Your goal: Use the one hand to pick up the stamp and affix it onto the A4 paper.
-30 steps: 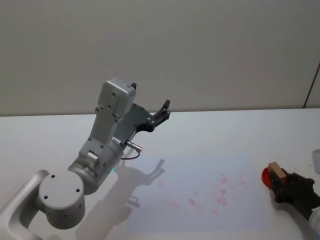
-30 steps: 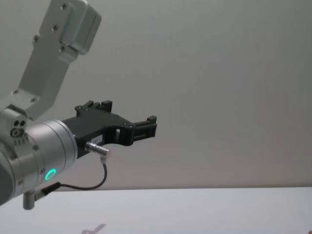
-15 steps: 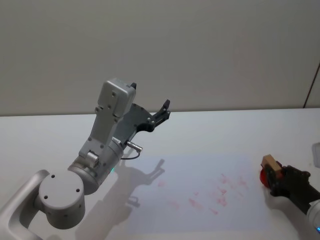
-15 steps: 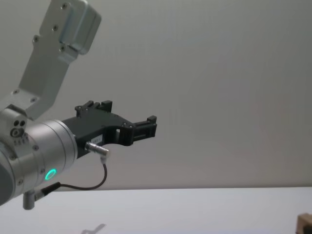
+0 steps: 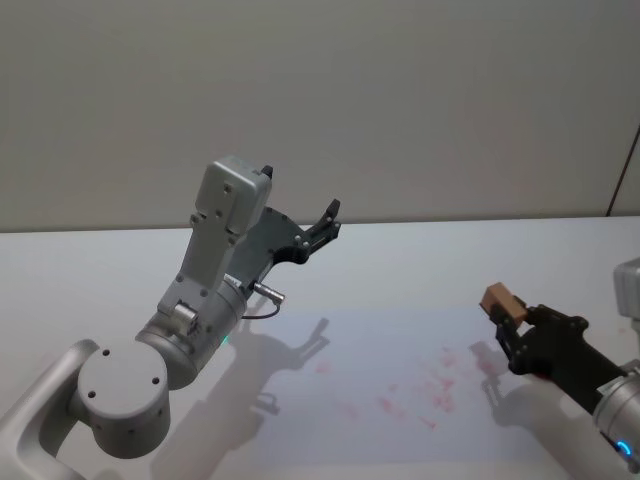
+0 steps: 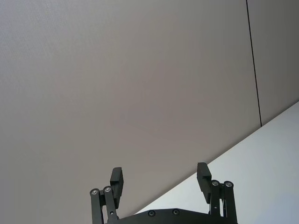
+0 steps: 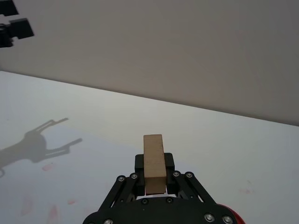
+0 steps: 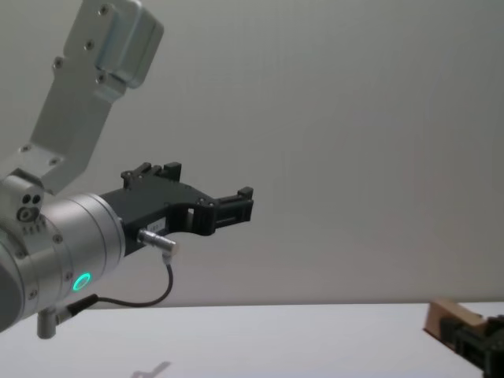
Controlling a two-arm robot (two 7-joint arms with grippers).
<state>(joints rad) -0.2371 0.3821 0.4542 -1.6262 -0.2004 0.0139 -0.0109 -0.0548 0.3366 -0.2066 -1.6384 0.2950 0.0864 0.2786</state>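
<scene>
1. Gripping the stamp (image 5: pixel 499 298), the right gripper (image 5: pixel 507 320) has its jaws closed narrowly on the block's sides, and the wood juts out past their tips.
2. The A4 paper (image 5: pixel 390 350) lies flat below and ahead of those jaws.
3. The left gripper (image 5: pixel 328 218) hangs raised, its jaws spread wide with nothing between them.

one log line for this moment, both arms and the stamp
right gripper: shut on stamp | stamp: above right edge of A4 paper, not yet pressed | left gripper: open, raised at left, idle
</scene>
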